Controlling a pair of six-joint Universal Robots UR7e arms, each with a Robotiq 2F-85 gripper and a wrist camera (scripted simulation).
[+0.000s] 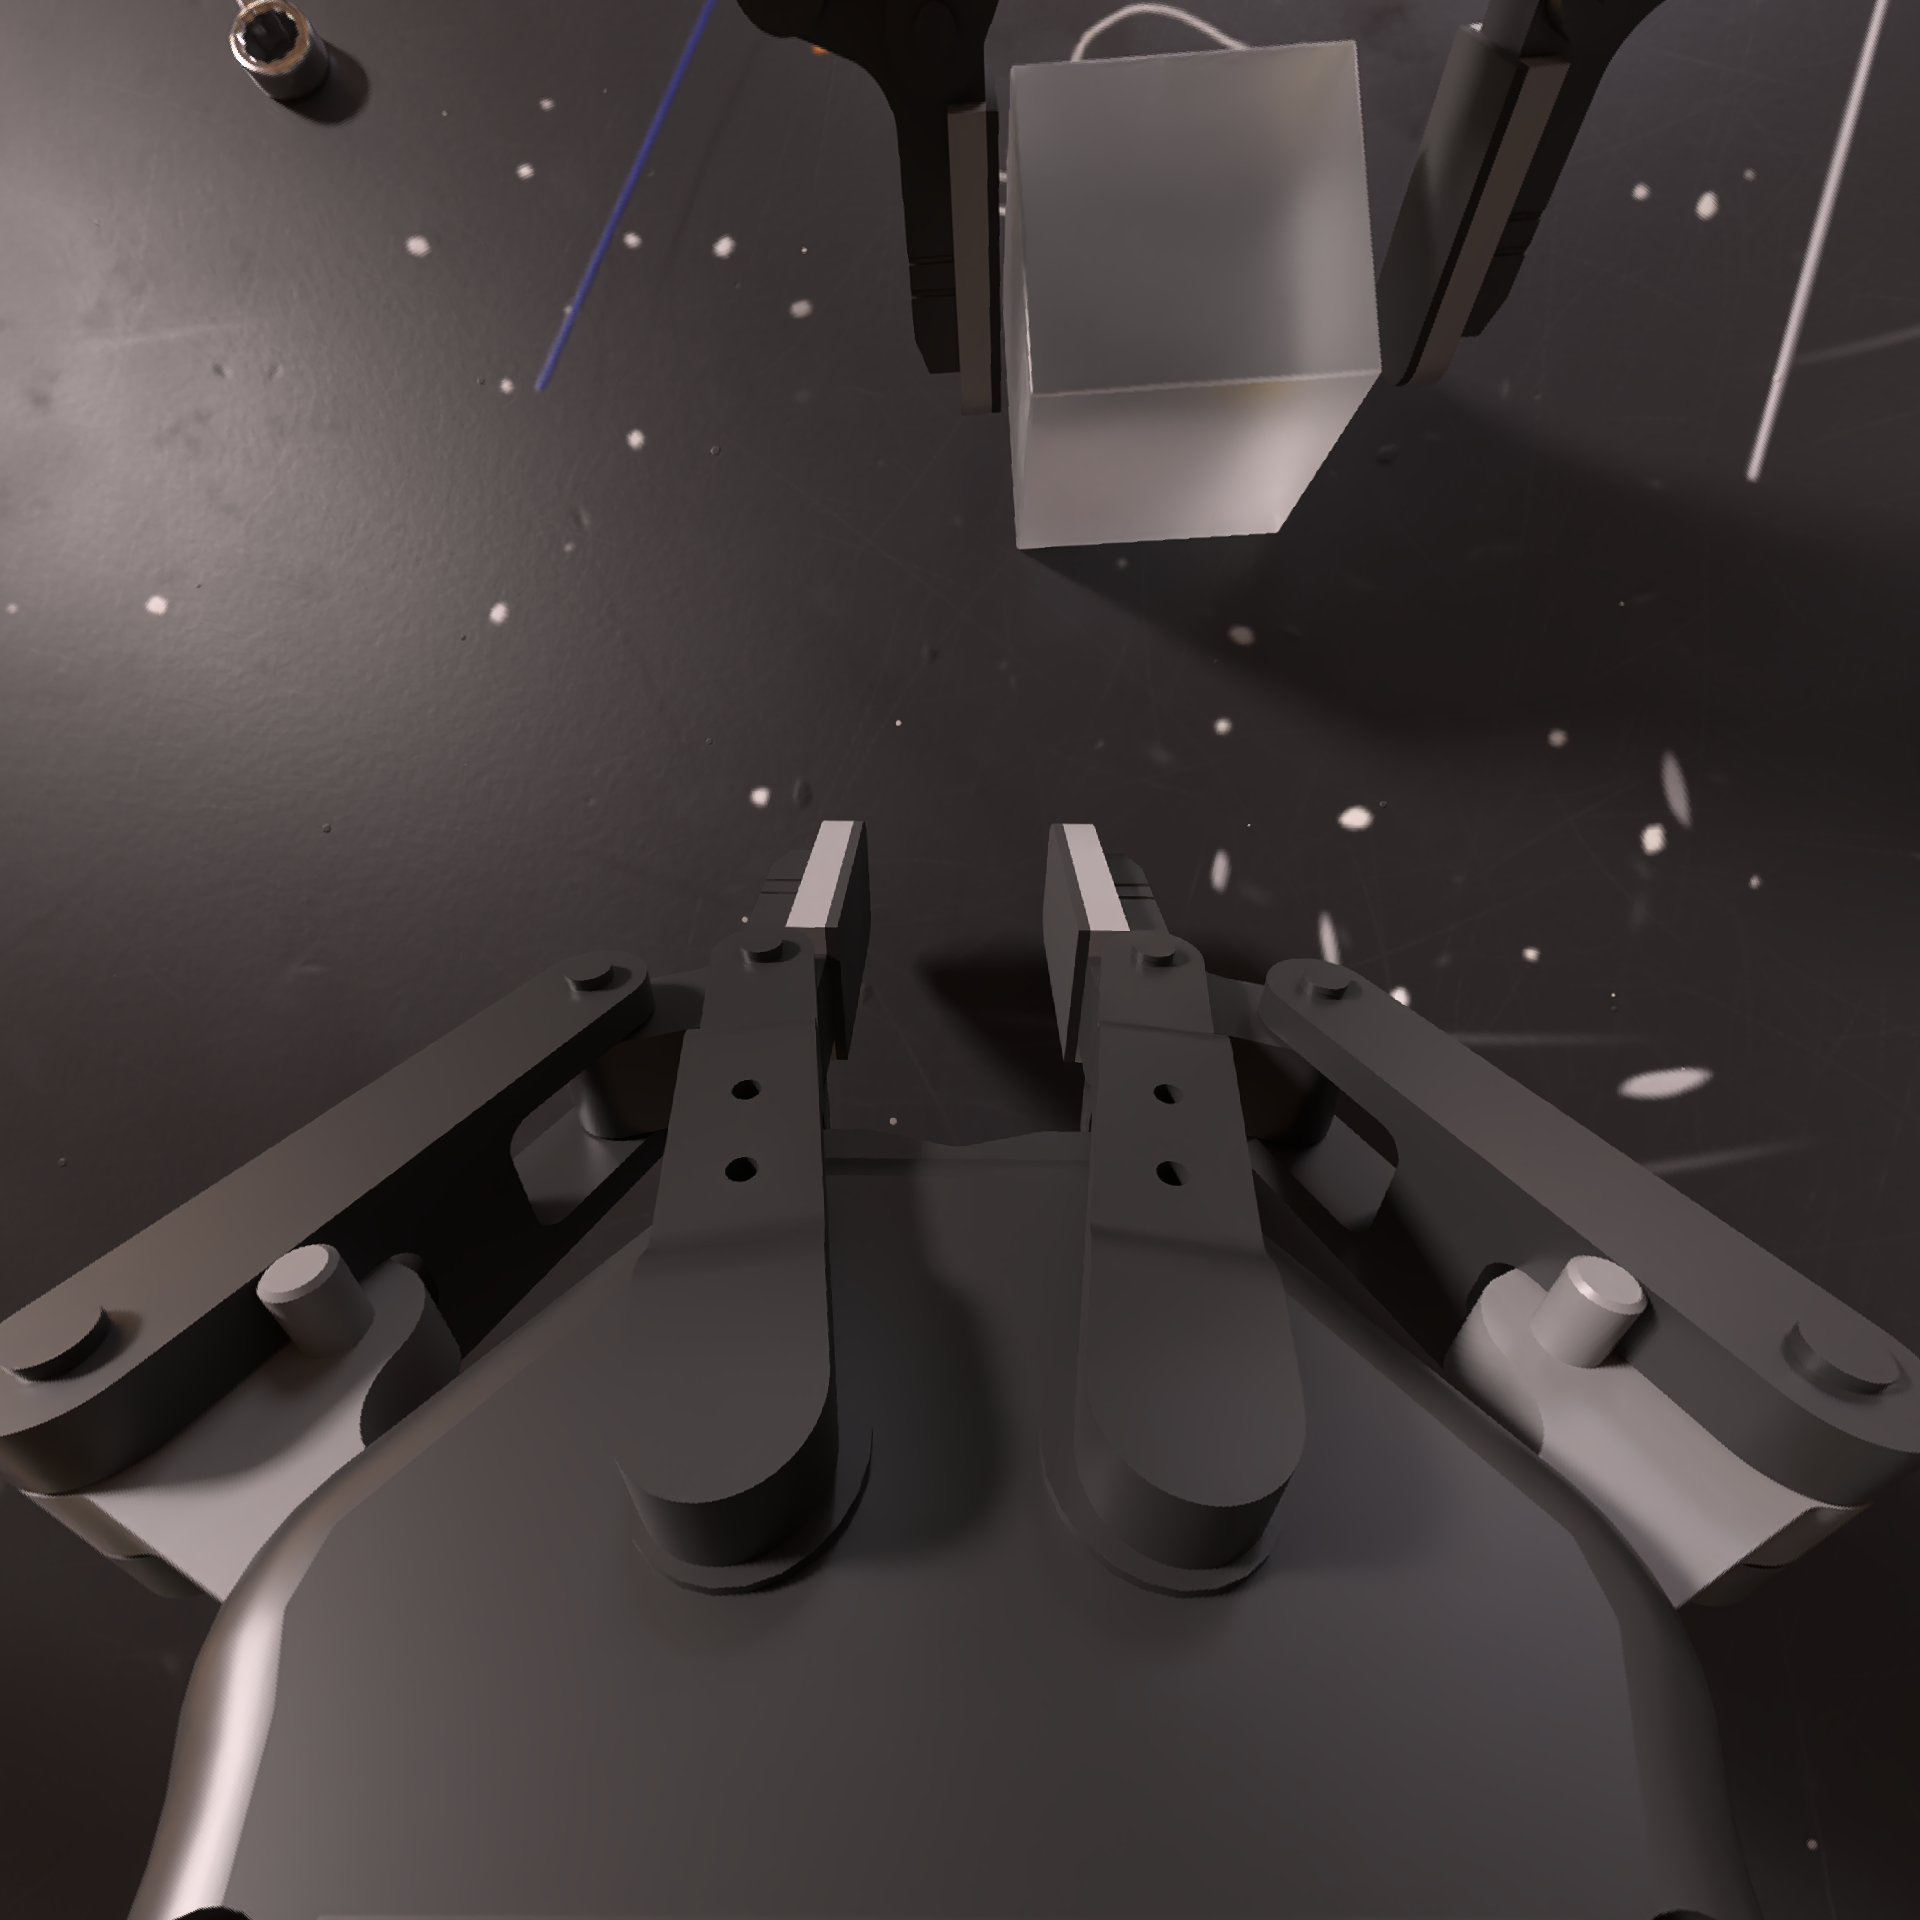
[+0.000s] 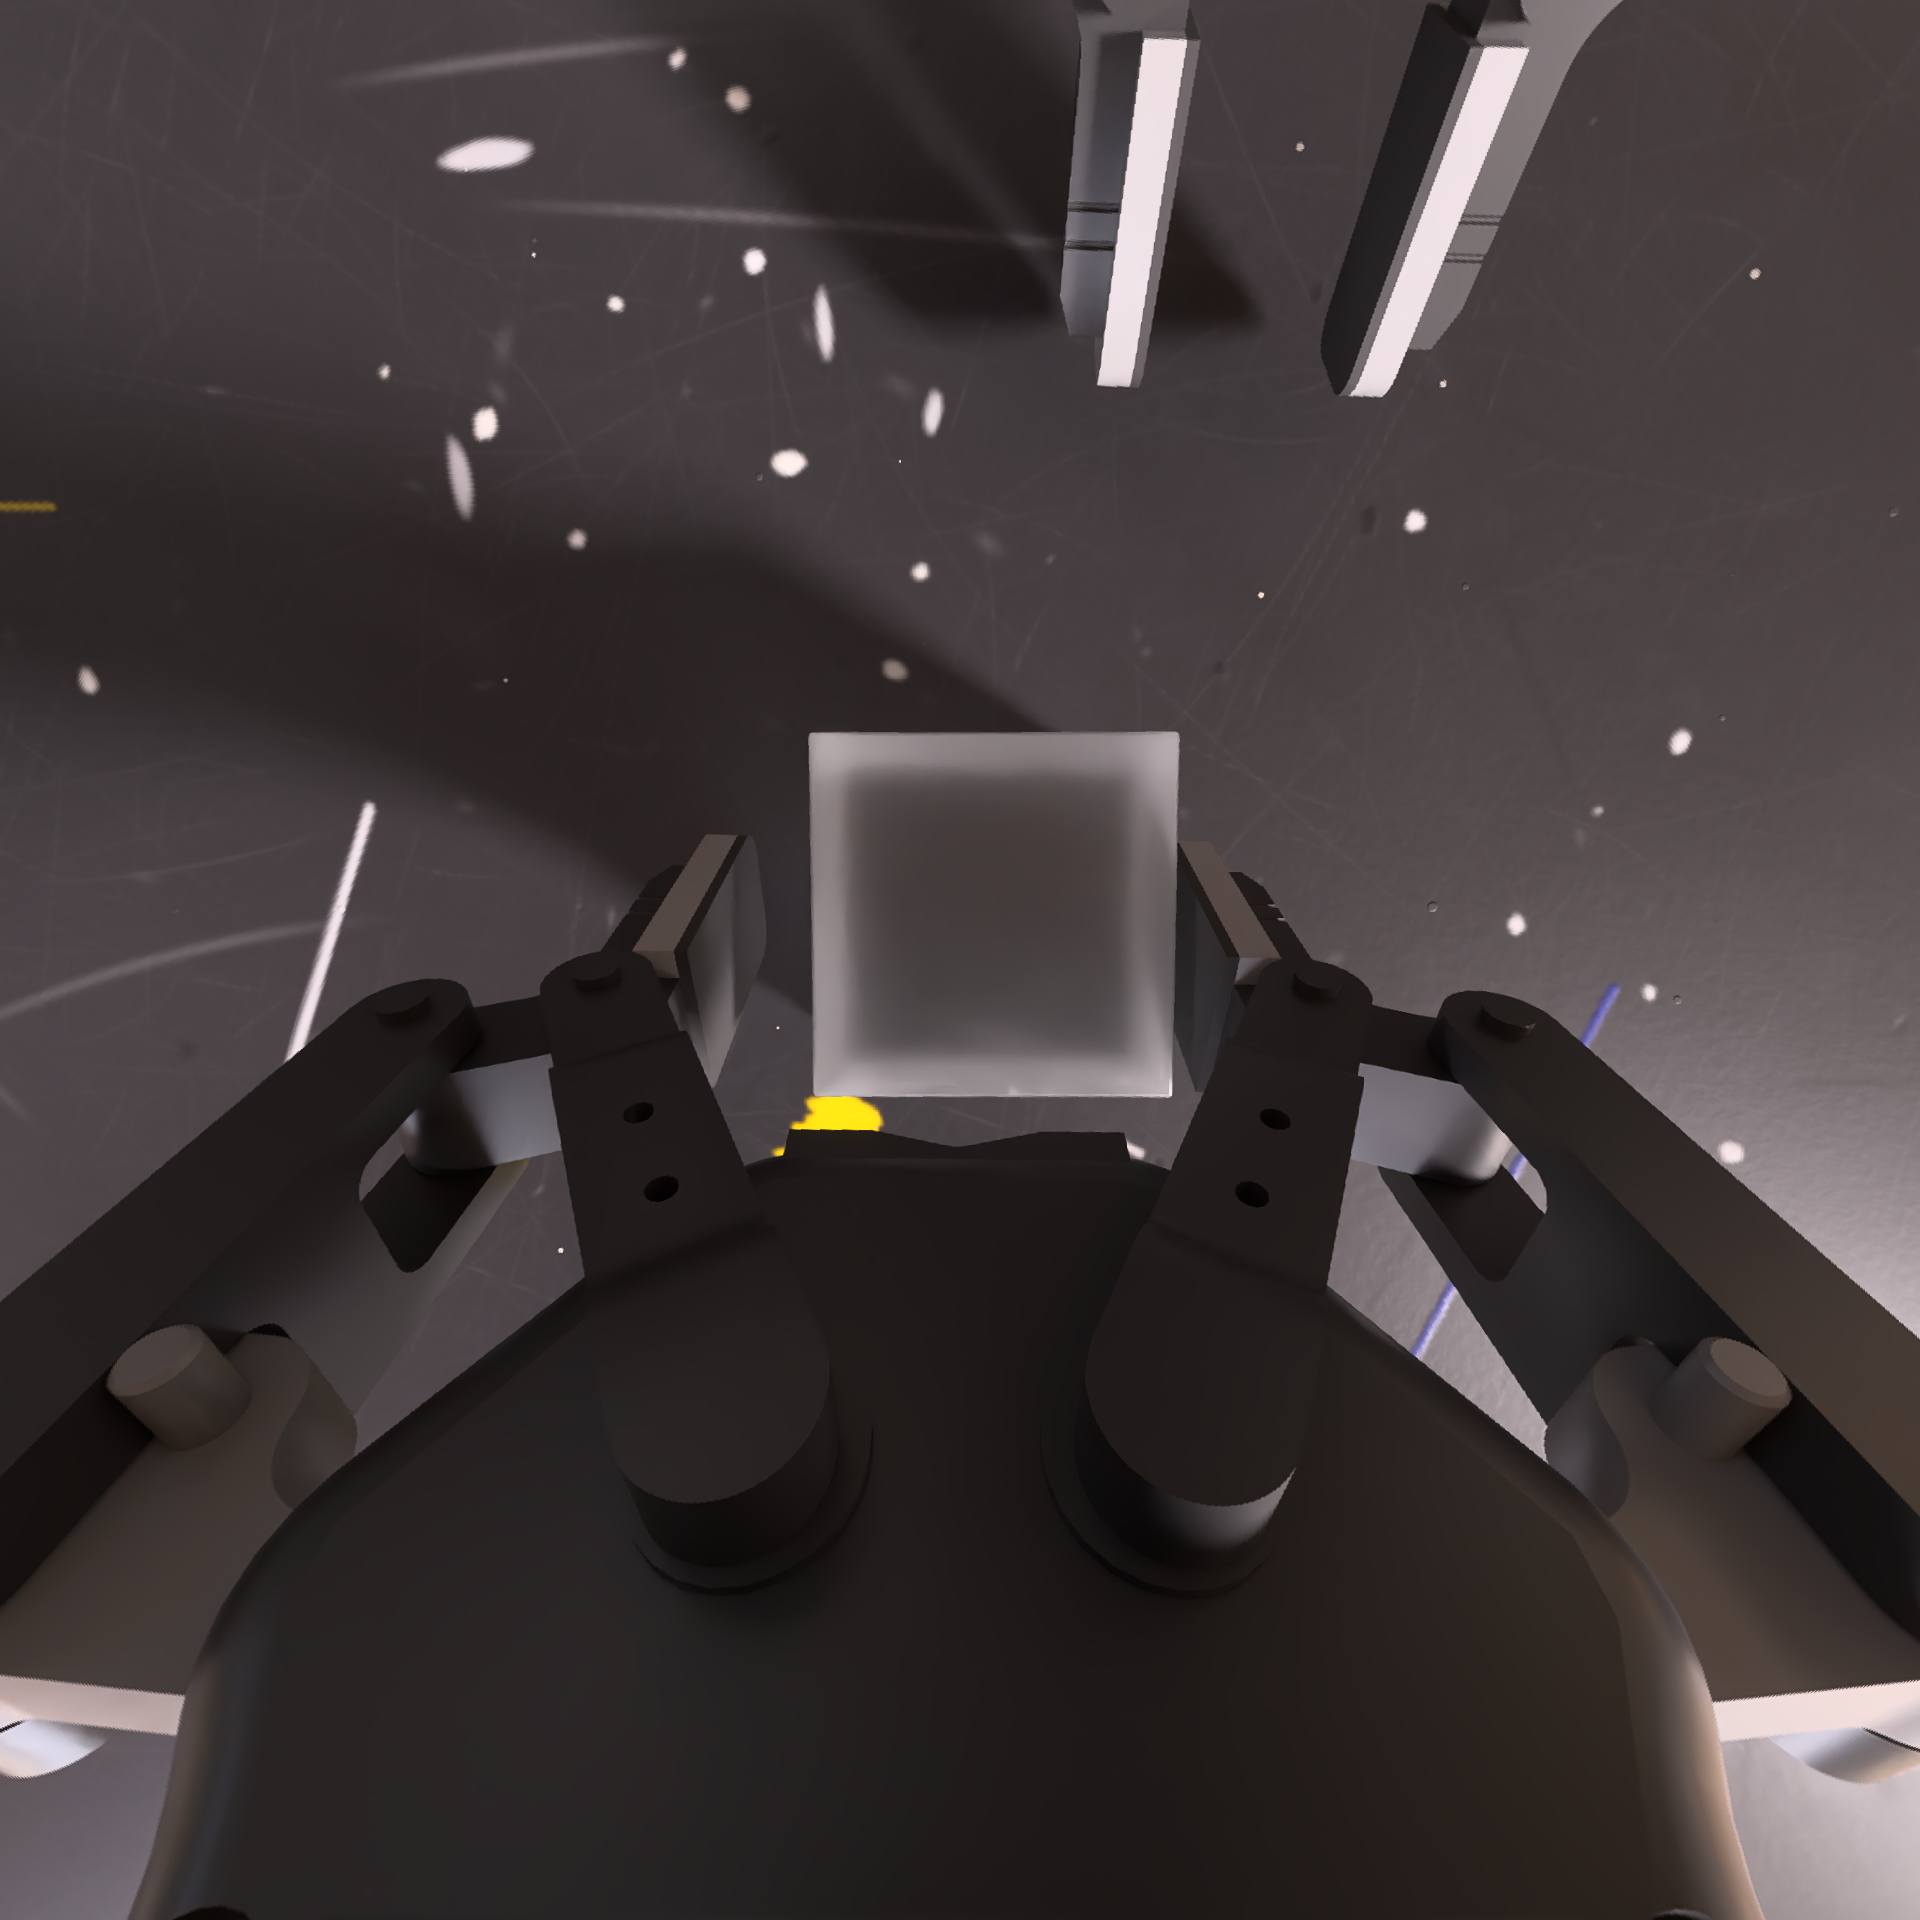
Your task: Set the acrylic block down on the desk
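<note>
Right gripper (image 2: 992, 914) brackets the acrylic block (image 2: 992, 914), a frosted, see-through cube sitting between its two fingers. In the right wrist view a clear gap shows between the left-hand pad (image 2: 717, 935) and the cube's face, while the pad on the other side lies close against or just off the block (contact there is hard to judge). The left wrist view gives much the same reading: one finger lies right alongside the block (image 1: 1190, 301), the other stands off it with a visible gap. So the jaws look parted, wider than the block, and not clamping it.

The block's lower end appears to rest on the dark speckled bench (image 1: 312, 623), with its shadow starting right at the base, though I cannot be sure it is fully seated.

Left gripper (image 1: 956, 883) hangs over bare bench, its fingers partly open with nothing between them, well short of the block.

Elsewhere on the bench lie a small metal socket (image 1: 278, 50), a thin blue rod (image 1: 623, 197) and a thin white rod (image 1: 1818, 239), all apart from the block.

My judgement: the release step is in hand, with the placement nearly finished. The next move calls for a straight retreat of the right gripper along its finger axis, with no sideways drift, so the near finger does not nudge or tip the cube.
</note>
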